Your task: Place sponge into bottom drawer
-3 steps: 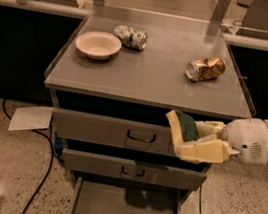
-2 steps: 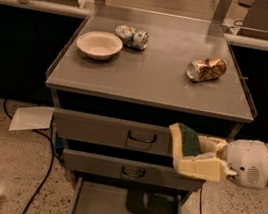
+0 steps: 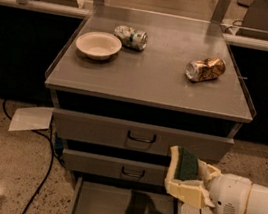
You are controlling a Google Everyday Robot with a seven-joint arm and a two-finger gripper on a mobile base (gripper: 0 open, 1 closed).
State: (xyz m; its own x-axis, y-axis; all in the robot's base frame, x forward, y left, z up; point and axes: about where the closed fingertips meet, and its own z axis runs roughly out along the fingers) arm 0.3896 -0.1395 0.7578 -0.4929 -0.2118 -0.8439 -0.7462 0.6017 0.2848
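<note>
My gripper (image 3: 182,173) comes in from the lower right on a white arm and is shut on the sponge (image 3: 186,164), whose dark green scouring face shows between the cream fingers. It hangs in front of the middle drawer's right end, above the right side of the bottom drawer (image 3: 108,207). The bottom drawer is pulled out, a wide shallow grey tray with a dark shadow on its floor. The gripper and sponge are above the tray, not touching it.
The cabinet top (image 3: 153,81) holds a white bowl (image 3: 98,45), a crushed green-and-white can (image 3: 131,37) and a crushed gold can (image 3: 205,69). Two upper drawers with dark loop handles (image 3: 141,138) are closed. A paper sheet (image 3: 31,118) and cables lie on the floor at left.
My gripper has moved down and slightly left with the sponge, from beside the top drawer to in front of the middle drawer, nearer the open bottom drawer.
</note>
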